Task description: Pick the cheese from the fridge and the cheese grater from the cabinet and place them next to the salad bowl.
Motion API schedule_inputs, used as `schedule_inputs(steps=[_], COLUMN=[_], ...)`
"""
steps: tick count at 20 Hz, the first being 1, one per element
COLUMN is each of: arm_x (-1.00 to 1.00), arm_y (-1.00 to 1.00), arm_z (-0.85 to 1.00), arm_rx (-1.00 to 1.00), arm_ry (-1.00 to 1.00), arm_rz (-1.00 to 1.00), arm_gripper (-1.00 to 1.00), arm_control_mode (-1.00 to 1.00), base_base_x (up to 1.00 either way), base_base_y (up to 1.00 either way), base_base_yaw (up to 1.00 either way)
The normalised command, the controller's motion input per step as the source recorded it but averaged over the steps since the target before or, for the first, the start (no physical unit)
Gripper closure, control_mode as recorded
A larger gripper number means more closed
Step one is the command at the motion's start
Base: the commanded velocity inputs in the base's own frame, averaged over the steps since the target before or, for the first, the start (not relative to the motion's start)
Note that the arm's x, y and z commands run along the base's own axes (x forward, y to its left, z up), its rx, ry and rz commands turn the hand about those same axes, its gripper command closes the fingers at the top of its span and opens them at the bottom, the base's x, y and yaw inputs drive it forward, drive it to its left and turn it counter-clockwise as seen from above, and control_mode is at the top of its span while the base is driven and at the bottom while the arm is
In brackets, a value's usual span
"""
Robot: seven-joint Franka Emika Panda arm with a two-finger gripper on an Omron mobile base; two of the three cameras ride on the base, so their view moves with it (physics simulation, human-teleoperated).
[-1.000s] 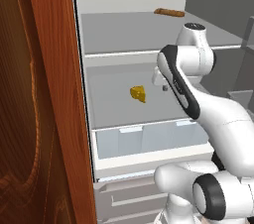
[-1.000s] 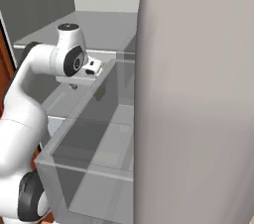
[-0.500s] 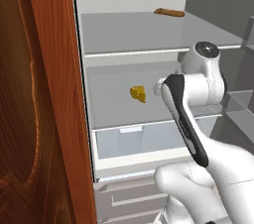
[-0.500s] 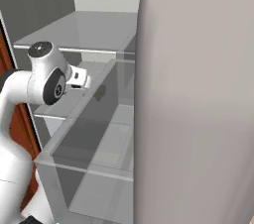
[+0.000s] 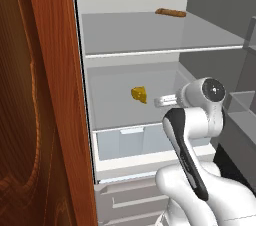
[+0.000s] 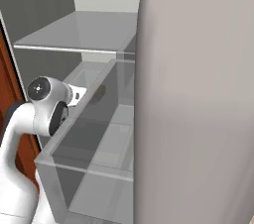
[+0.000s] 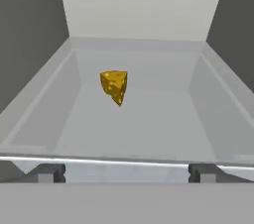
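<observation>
Fridge [image 5: 135,35]: stood open, white-grey inside, with a grey upper shelf and a pale translucent drawer [image 5: 131,141] low down.
Cheese [image 5: 139,94]: a yellow-orange wedge with holes, lay on the fridge's middle shelf, below the upper shelf and above the drawer, well back from the front edge; in the hand view [image 7: 114,86] it sat left of centre on that shelf floor.
Bread-like item [image 5: 170,12]: brown and long, lay at the back right of the fridge's upper shelf.
Gripper [image 7: 125,172]: jaws stood wide apart with nothing between them, at the front edge of the fridge's middle shelf, well short of the cheese.
Fingertips [image 7: 47,172]: dark, each near one lower corner of the hand view.
Wood panel [image 5: 45,100]: reddish-brown, stood left of the fridge opening.
Fridge door [image 6: 198,99]: pale grey, stood right of the shelves in the right base view.
</observation>
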Motion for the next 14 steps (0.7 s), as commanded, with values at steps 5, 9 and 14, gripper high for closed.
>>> schedule_inputs(steps=[5, 9, 14], arm_x=[0.28, 0.27, 0.21], arm_y=[0.02, 0.01, 0.01], arm_z=[-0.09, 0.00, 0.00], arm_rx=[0.00, 0.00, 0.01], arm_ry=[-0.07, -0.01, 0.03], arm_rz=[0.00, 0.01, 0.05], arm_gripper=[-1.00, -1.00, -1.00], arm_control_mode=[-1.00, -1.00, -1.00], base_base_x=[0.00, 0.00, 0.00], base_base_y=[0.00, 0.00, 0.00], base_base_yaw=[0.00, 0.00, 0.00])
